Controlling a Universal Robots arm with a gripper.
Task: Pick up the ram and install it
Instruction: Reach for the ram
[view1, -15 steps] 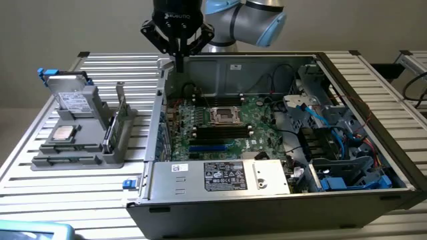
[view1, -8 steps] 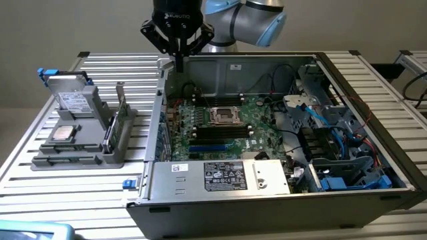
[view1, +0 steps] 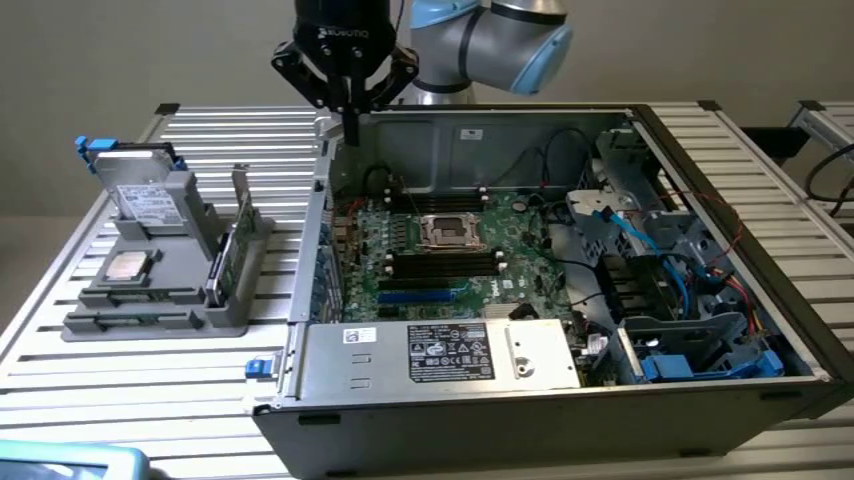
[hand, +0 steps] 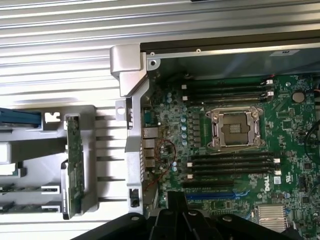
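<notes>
Gripper (view1: 354, 132) — closed, empty — above case (view1: 534, 425)

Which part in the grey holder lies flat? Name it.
The square silver processor chip, flat on the grey holder's low step; the hard drive and the green boards stand on edge.

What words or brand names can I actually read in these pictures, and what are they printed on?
"ROBOTIQ": white letters on the black body of the gripper.
"DELL": white print on the green motherboard, near its edge.
Too small to read: the power supply label, the white sticker on the case's back wall, and the hard drive label.
</notes>
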